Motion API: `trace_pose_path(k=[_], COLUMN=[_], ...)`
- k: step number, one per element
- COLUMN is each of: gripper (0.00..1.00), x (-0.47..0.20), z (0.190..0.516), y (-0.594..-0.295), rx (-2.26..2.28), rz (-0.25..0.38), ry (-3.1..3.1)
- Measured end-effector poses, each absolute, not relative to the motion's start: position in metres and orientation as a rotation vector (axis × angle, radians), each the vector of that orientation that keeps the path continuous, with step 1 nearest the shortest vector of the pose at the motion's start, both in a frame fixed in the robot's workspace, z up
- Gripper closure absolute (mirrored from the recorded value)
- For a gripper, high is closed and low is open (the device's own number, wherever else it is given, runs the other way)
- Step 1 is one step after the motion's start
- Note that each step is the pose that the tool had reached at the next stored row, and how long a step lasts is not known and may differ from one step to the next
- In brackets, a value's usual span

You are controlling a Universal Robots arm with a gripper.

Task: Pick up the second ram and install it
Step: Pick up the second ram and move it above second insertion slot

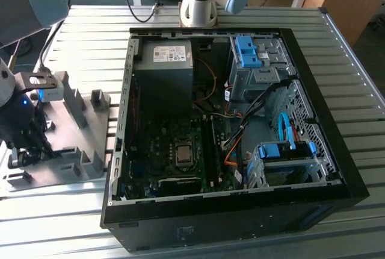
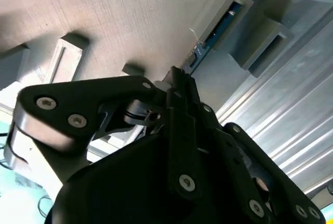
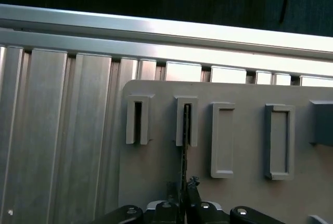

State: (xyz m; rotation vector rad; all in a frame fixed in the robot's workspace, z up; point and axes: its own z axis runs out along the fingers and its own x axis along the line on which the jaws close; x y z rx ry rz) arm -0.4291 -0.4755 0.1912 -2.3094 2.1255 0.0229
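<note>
second ram (image 3: 184,140) edge-on in fixture (image 1: 78,144) slot, exterior view's lower left | my jaws pinch its faces | likely light, stiff, fragile: hold gently by the bare board

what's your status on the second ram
hand shut on second ram, over grey fixture. ram edge-on in its slot, not yet lifted. nothing seen blocking it.

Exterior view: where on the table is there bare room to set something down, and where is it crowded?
Bare slats of the table lie at the exterior view's right of the computer case, and on the camera's side of the fixture plate. Crowded: the plate's blocks, where the gripper grips the second ram.
</note>
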Motion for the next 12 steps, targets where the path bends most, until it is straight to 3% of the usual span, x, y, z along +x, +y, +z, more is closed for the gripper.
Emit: trace_pose_path(k=[2, 12], gripper=[0.86, 0.86], x=[-0.4291, -0.4291], z=[0.1912, 0.1908], y=[-0.4755, -0.4755], rx=[-2.309, -2.309], rz=[0.023, 0.023], ry=[2.125, 2.125])
